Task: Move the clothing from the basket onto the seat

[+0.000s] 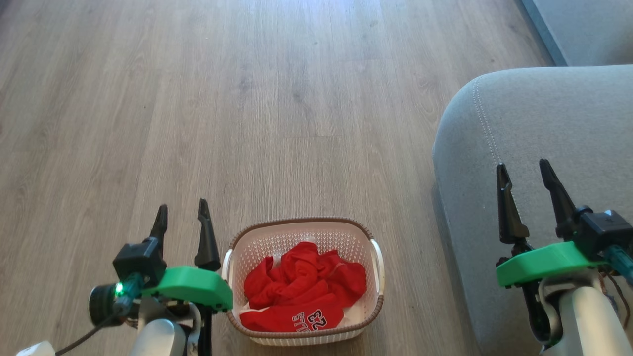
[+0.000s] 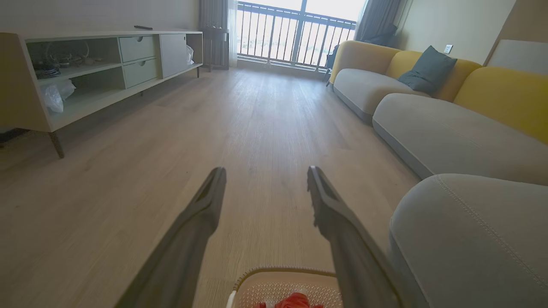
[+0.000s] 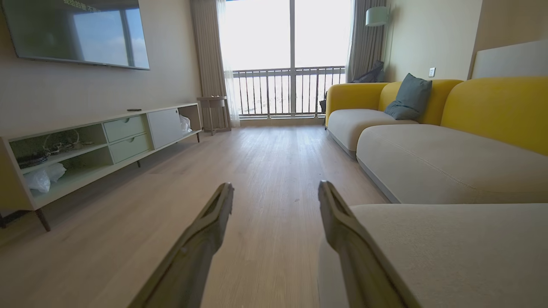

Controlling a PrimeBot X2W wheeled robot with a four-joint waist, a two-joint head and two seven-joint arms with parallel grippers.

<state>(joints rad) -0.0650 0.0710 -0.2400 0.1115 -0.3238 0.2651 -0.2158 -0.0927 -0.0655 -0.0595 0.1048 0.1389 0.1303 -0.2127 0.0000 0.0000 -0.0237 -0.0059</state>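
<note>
Living-room floor, start of a laundry run: my left gripper (image 1: 182,205) hangs just left of the basket (image 1: 302,221), fingers spread wide and empty. My right gripper (image 1: 523,164), equally wide, hovers to the basket's right over the seat (image 1: 549,118). The clothing (image 1: 301,284) — red, crumpled, lettered jersey nearest me — lies inside the basket. Best start, I judge: bring the left arm above the pile, descend straight, and pinch a high fold clear of the rim.

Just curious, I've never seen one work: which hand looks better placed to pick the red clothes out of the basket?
Probably the left. The left hand hangs open right beside the basket holding the clothing, while the right hand, also open, is over the seat, farther from the basket.
</note>
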